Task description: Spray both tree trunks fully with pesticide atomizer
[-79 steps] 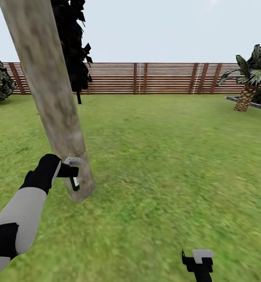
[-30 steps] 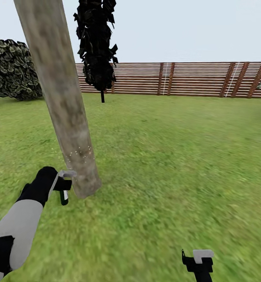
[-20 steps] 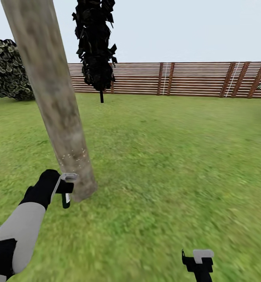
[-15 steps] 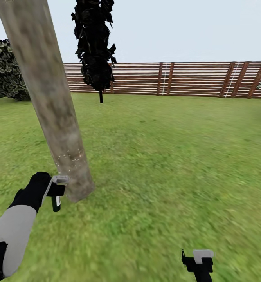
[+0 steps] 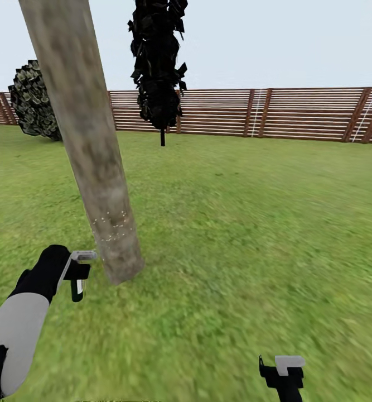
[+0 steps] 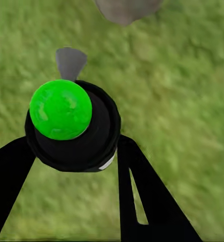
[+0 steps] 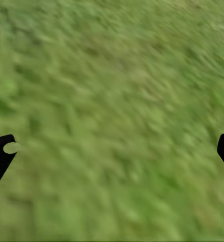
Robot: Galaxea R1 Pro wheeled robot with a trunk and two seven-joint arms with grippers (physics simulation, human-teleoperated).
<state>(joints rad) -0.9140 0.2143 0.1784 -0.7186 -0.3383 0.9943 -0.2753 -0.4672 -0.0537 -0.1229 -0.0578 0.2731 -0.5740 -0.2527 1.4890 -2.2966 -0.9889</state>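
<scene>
Head view has my left gripper [image 5: 77, 274] clamped on the pesticide atomizer [image 5: 77, 287], just beside the tree trunk [image 5: 91, 145] base, its nozzle probably trunk-facing; my right gripper [image 5: 283, 373] hangs spread and idle.

White pesticide [image 5: 112, 226] specks have appeared on the tree trunk [image 5: 91, 145].

Head looks forward; wrists face grass [image 7: 112, 101] closely.

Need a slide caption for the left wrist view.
Left end effector gripping the green-capped atomizer above grass.
</scene>
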